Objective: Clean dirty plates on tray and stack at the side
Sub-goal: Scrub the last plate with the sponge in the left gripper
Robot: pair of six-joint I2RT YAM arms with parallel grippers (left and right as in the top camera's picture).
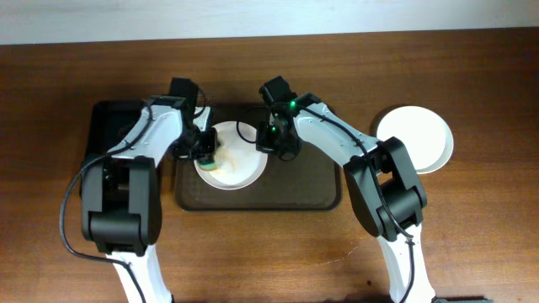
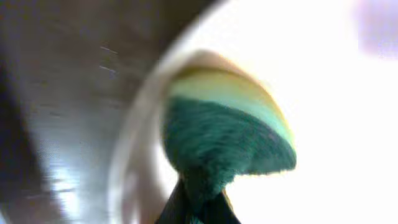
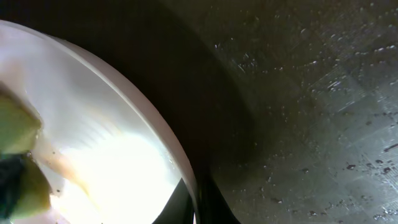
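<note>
- The tray (image 1: 303, 181) sits mid-table (image 1: 253, 252), with one plate (image 1: 240, 164) lying flat in its left half.
- The left gripper (image 1: 205, 150) is down over the plate's left edge, its fingers pinched tight on a sponge (image 1: 210, 162).
- From the left wrist, the sponge (image 2: 224, 130) shows yellow above and green scrub below. It bulges out of the closed gripper (image 2: 198, 208) and is pressed against the white plate (image 2: 336, 93). The dark tray (image 2: 56, 93) lies to the left.
- The right gripper (image 1: 274, 145) is at the plate's right edge.
- From the right wrist, the gripper (image 3: 202, 202) has a dark finger on either side of the plate (image 3: 112, 155) rim, so it looks clamped on that rim.
- A thin brownish smear (image 3: 59, 165) with a few specks runs across the plate's face. The sponge (image 3: 15, 127) pokes in at the left edge, and the textured tray (image 3: 298, 93) fills the right.
- A side plate (image 1: 414, 139) rests on the bare table, well off to the tray's right. I cannot tell whether it is one plate or several.
- A black tray (image 1: 105, 126) lies just left of the brown one, partly under the left arm.
</note>
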